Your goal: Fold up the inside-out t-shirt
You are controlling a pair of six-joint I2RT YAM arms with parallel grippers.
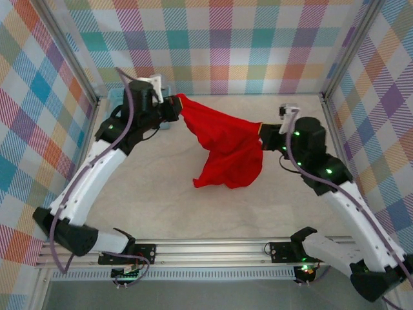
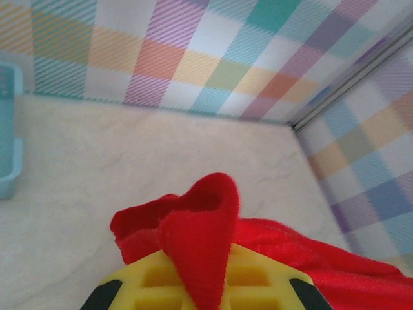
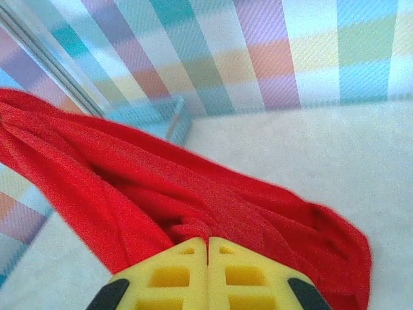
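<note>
**Top external view.** The red t-shirt (image 1: 222, 145) hangs in the upper middle of the frame. It is strung between the left hand (image 1: 169, 106) at upper left and the right hand (image 1: 263, 134) at centre right, and its loose bulk sags to the table (image 1: 161, 206) just below centre. A light-blue basket (image 1: 113, 98) sits behind the left arm in the upper left corner, near the shirt's left end. It is the one thing a swinging fold might catch on.

**Left wrist view.** At bottom centre the left hand (image 2: 203, 287) pinches a tongue of red cloth that stands up between its yellow fingers (image 2: 142, 281). The rest of the t-shirt (image 2: 335, 258) trails to the lower right. The basket (image 2: 8, 129) shows at the left edge, apart from the cloth.

**Right wrist view.** At bottom centre the right hand (image 3: 208, 258) is pressed together, nipping a gather of the t-shirt (image 3: 161, 187) that fans toward the upper left. A corner of the basket (image 3: 177, 123) lies beyond the cloth.

The shirt looks light, limp and slightly fuzzy, so it should grip well but will bunch and sag rather than keep a shape. Hem or shoulder corners would be the best holds, though none can be picked out in this bundle.
</note>
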